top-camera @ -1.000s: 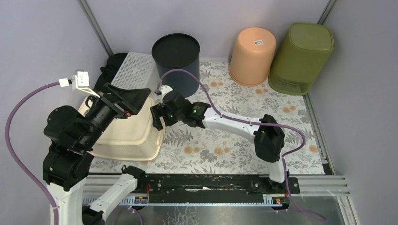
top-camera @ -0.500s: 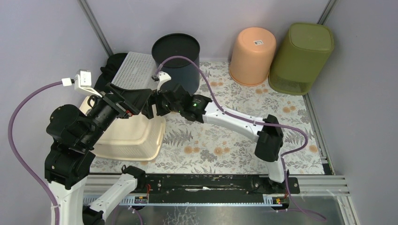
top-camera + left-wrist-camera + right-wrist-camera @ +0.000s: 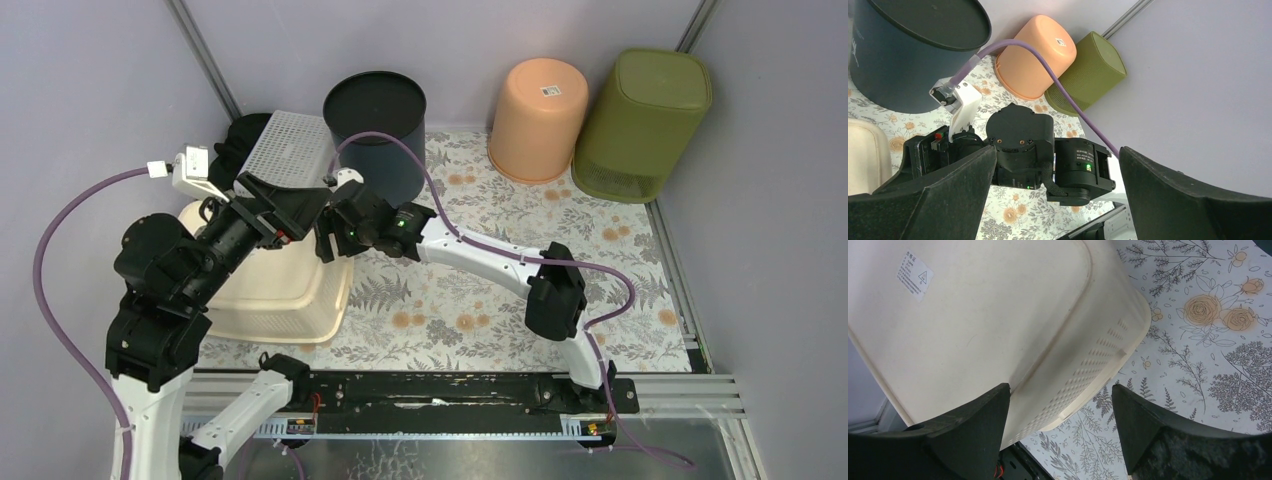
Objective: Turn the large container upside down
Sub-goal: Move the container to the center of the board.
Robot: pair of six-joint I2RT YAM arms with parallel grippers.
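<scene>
The cream large container [image 3: 988,305] lies base-up near the desk's left edge. Its 1 label [image 3: 915,274] has print too small to read. The right gripper [image 3: 1060,390] hovers over it, spread wide and empty. The left gripper [image 3: 1058,155] is also spread wide and empty.

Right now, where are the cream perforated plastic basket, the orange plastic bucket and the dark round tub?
cream perforated plastic basket [image 3: 973,320], right wrist view, on its flat base.
orange plastic bucket [image 3: 535,145], top external view, on its side wall.
dark round tub [image 3: 375,100], top external view, on its flat top face.
</scene>
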